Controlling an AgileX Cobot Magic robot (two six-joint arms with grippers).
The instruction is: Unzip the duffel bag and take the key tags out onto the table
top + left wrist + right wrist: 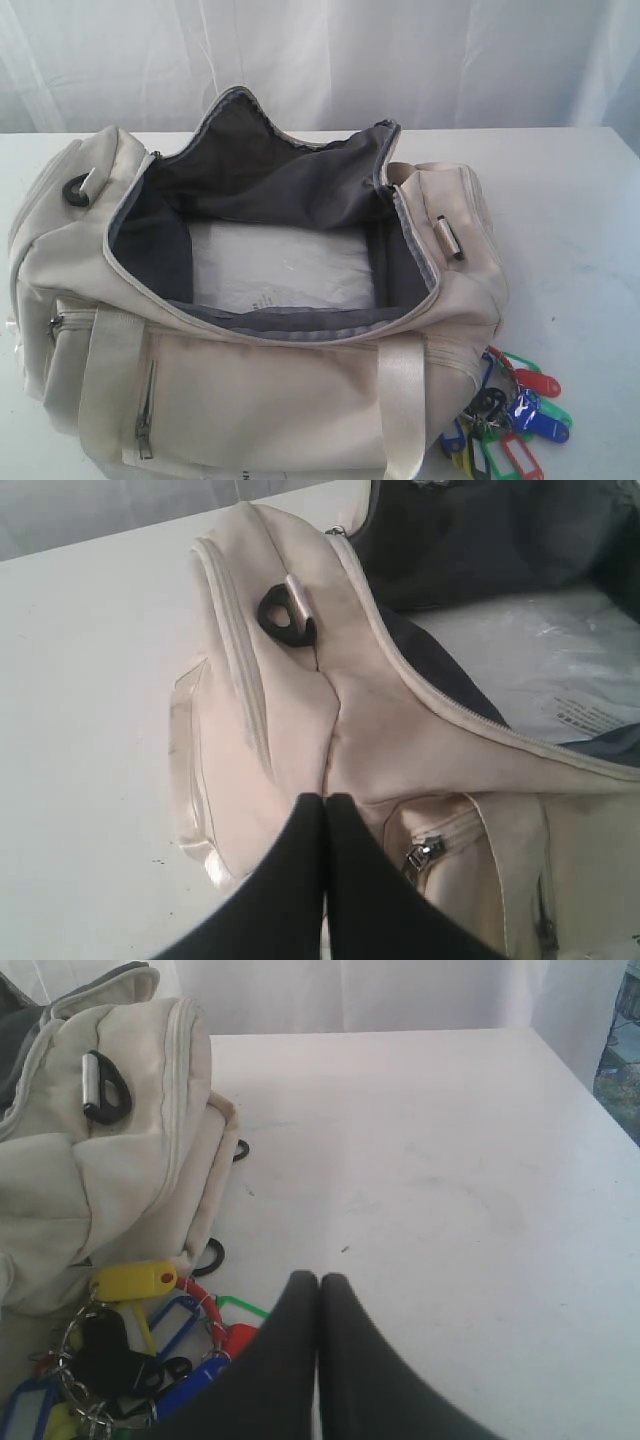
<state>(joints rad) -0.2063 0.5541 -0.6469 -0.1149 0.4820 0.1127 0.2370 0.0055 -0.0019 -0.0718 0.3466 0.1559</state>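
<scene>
The duffel bag (260,395) lies on the white bench (570,220), its main zip open and the mouth gaping to show grey lining and a pale sheet (280,265) on its floor. The key tags (510,415) rest on the bench just beside the bag's right front corner. The left pincer (325,802) is nearly closed, above the bag's left end near a black D-ring (288,615). The right pincer (318,1282) is clenched and empty, over the bench near the key tags.
</scene>
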